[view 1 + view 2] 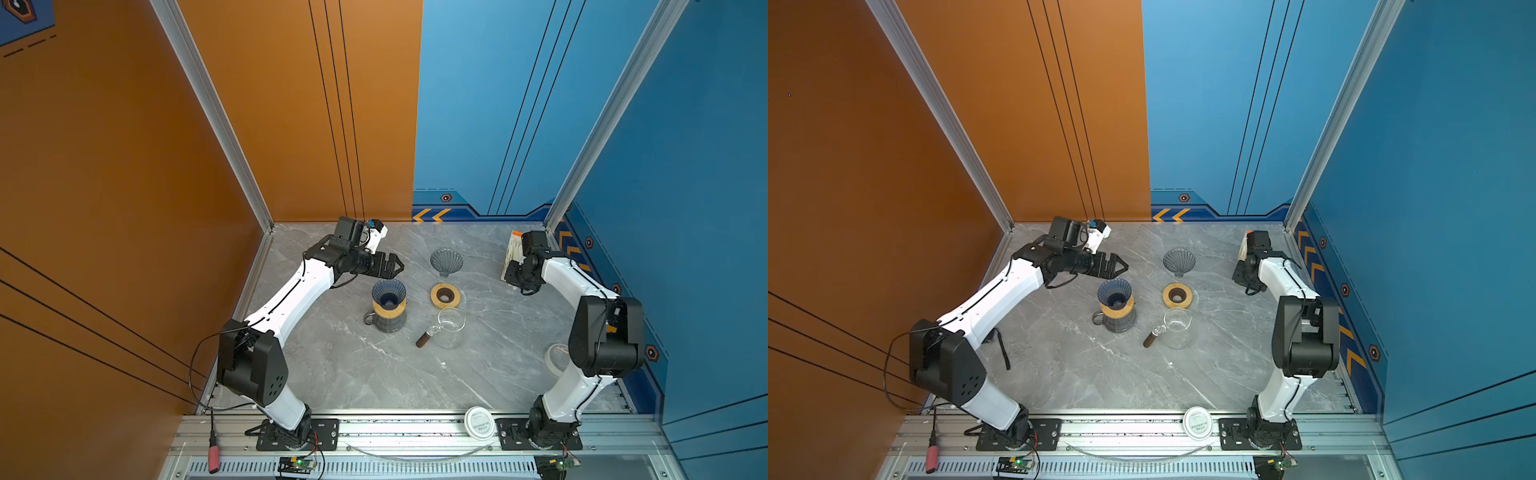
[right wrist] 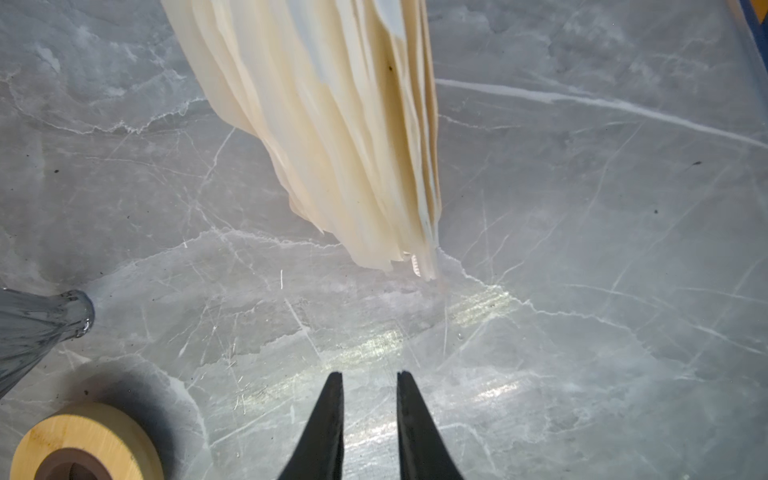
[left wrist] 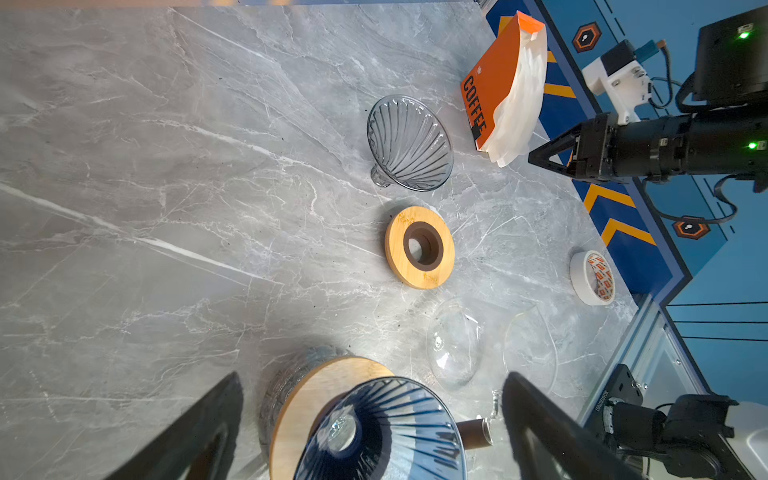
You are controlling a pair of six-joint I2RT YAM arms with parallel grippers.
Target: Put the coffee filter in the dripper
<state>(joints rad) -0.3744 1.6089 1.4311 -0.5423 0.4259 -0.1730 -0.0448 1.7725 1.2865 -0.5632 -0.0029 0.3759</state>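
Filter stack (image 2: 332,137) dead ahead of my right gripper (image 2: 370,380), the nearer one, pointed end toward it; jaws narrowly parted, gripping nothing.

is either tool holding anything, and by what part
Nothing is held. The left tool is wide open and empty; the right tool, narrowly open, is empty too, short of the filters.
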